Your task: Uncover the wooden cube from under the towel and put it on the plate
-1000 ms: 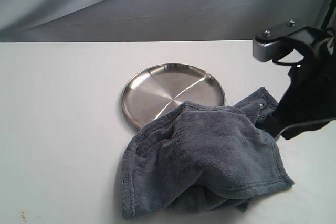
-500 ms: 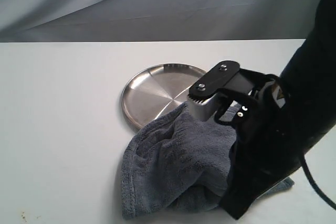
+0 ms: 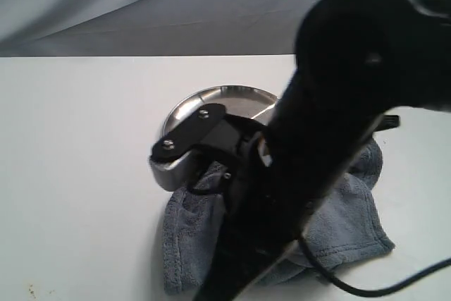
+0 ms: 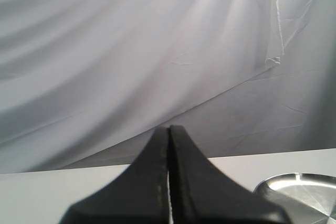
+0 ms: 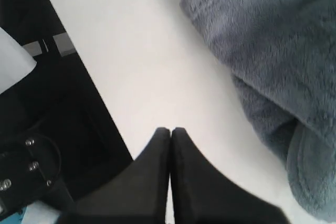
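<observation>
Black tools, both pinched shut and empty.
Tips of the right tool [image 5: 170,129] press together with nothing between them, above bare white table [image 3: 84,139], near the folded hem of the towel [image 5: 273,51] but apart from it. The left tool [image 4: 169,128] is likewise closed on nothing, facing the grey backdrop [image 4: 131,51], with the plate [image 4: 299,188] beyond. In the exterior view the right arm [image 3: 338,103] reaches across the middle, hiding much of the crumpled towel and the plate's near rim. The cube shows in no view. Bare table stretches left of the plate; its edge shows beside the right tool.
</observation>
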